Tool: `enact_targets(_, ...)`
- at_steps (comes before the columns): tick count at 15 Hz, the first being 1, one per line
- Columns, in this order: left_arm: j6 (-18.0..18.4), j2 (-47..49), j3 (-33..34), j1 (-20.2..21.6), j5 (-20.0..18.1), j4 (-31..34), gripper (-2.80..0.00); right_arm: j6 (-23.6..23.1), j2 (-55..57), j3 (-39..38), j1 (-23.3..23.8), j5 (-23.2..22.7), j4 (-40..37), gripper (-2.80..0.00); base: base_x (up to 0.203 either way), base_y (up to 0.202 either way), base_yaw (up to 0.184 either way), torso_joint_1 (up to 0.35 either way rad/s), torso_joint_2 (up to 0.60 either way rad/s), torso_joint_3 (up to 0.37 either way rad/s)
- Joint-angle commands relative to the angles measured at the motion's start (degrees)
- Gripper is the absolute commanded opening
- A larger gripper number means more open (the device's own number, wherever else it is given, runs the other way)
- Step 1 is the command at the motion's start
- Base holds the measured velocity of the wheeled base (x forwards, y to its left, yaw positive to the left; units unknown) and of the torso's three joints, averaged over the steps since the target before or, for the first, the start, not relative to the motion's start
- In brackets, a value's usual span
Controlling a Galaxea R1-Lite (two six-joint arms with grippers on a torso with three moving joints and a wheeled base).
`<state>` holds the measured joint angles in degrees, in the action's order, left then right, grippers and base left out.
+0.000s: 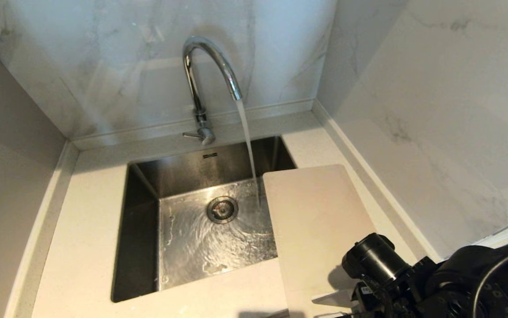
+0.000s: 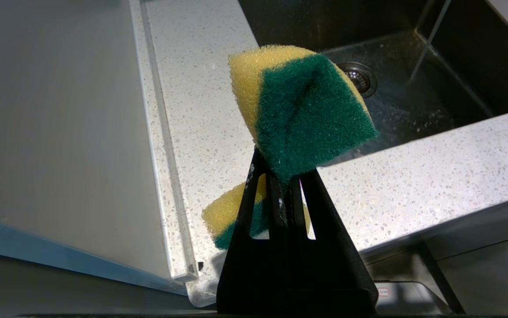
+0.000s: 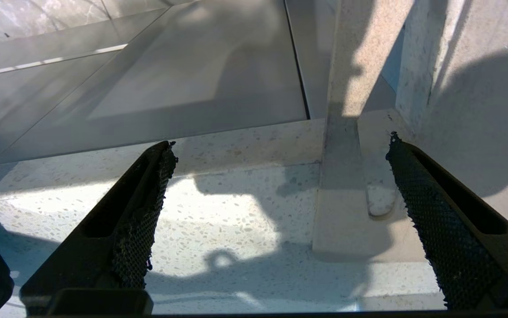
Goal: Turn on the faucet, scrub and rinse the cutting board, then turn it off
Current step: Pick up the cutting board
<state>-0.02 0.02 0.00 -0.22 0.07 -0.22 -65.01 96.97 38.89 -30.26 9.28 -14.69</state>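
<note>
Nearest, at the lower right of the head view, the black right arm with its cylindrical wrist camera is seen over the near end of the cutting board. The right gripper is spread wide and nothing is gripped; its two black fingers, faced with coarse knurled rubber pads, are parted over speckled stone countertop. Between those pads, closer to one of them, the thin pale edge of the board is seen with its rounded, elongated handle cut-out; whether a pad touches the board cannot be made out under the heavy shadow.

The left gripper is clamped on a sponge, a soft porous yellow block with a rough green scouring face, which is pinched and folded between the narrow triangular black fingers. It is held above the speckled counter, with the sink beyond the fingertips.

Ahead of the right gripper, the board is laid flat as a smooth off-white rectangle with rounded corners, its left part overhanging the right rim of the steel sink. Past it, the square brushed-steel basin is sheeted with rippling water around a round strainer drain. Farthest, the faucet, a polished chrome gooseneck with a thin lever at its base, is running, its stream falling just left of the board's far corner, before marble-veined walls.
</note>
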Motion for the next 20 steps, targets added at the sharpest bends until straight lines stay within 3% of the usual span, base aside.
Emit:
enact_targets(1,-0.1,-0.1,0.0,-0.1,0.0,0.0,-2.80,-0.4,1.7,0.3,0.1,0.0,0.8,0.00,0.000,0.000,0.000,0.000,0.00,0.000)
enact_targets(20,0.0,-0.1,0.0,0.0,0.0,0.0,-2.80,-0.6,11.3,1.4,1.7,0.0,5.5,0.00,0.000,0.000,0.000,0.000,0.00,0.000)
